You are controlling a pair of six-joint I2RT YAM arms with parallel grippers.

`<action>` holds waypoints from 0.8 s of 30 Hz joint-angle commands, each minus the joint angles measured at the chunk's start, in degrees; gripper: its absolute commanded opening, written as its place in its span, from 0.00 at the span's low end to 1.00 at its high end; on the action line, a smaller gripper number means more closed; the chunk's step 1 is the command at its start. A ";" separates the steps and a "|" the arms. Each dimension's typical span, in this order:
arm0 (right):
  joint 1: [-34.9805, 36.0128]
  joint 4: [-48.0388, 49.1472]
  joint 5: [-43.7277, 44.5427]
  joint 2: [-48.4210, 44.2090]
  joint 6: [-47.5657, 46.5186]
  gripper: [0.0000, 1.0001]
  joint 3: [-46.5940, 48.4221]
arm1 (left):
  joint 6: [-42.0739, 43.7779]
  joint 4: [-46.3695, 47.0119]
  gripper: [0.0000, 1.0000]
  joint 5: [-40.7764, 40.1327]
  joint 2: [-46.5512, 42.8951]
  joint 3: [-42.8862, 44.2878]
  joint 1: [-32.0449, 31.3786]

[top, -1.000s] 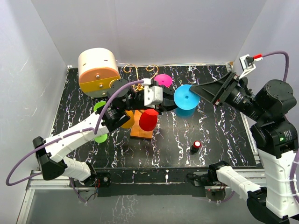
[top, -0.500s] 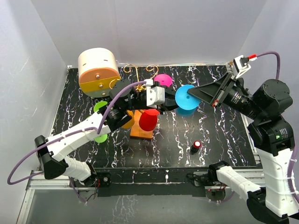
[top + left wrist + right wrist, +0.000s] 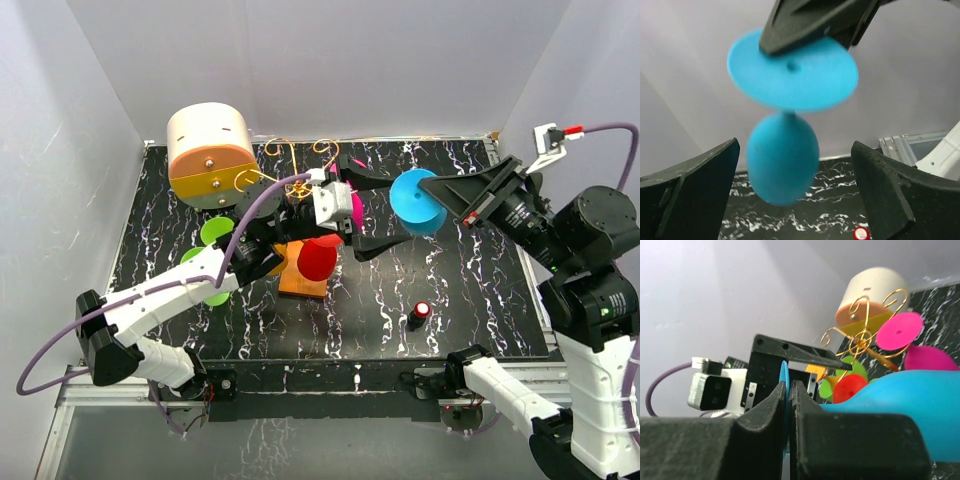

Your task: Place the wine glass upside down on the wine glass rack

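Now the right fingers (image 3: 762, 412) are pressing together on the thin edge of the blue foot disc, pinching it. A second ago they were standing partly apart around it. Meanwhile the left fingers (image 3: 695, 185) are standing wide apart, one at the lower left and one at the lower right of the left wrist view, and are touching nothing. Half a second ago they were clamped shut on the bowl.

The glass (image 3: 782, 162) is hanging in the air between those spread fingers. In that view its foot is uppermost and its bowl is below, somewhat tilted, and only the right fingers at the top edge are carrying it. In the top view it is sitting right of centre, shifted a little up and to the right since the release, and clear of the tabletop (image 3: 450, 300).

So the handover is looking complete, and the glass is appearing already turned over, held by the part that has to slide into a wire arm. The rack (image 3: 860, 342) is standing left of centre in the top view, with other glasses (image 3: 318, 258) hanging on it. The left fingers are lying between the glass and the rack, so they are probably needing to back away before the right side is carrying it across.
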 commanded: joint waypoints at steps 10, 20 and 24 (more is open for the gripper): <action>-0.17 17.35 14.52 3.50 -5.89 0.00 -5.58 | -13.29 -3.68 0.99 -19.66 -16.42 -6.42 -0.14; -0.17 28.78 17.95 14.87 -2.27 0.00 -5.81 | -15.74 -28.99 0.98 -41.16 -32.10 -7.51 -0.15; -0.17 31.30 18.47 21.68 -2.84 0.00 -2.91 | -16.19 -35.18 0.98 -47.13 -37.14 -8.05 -0.14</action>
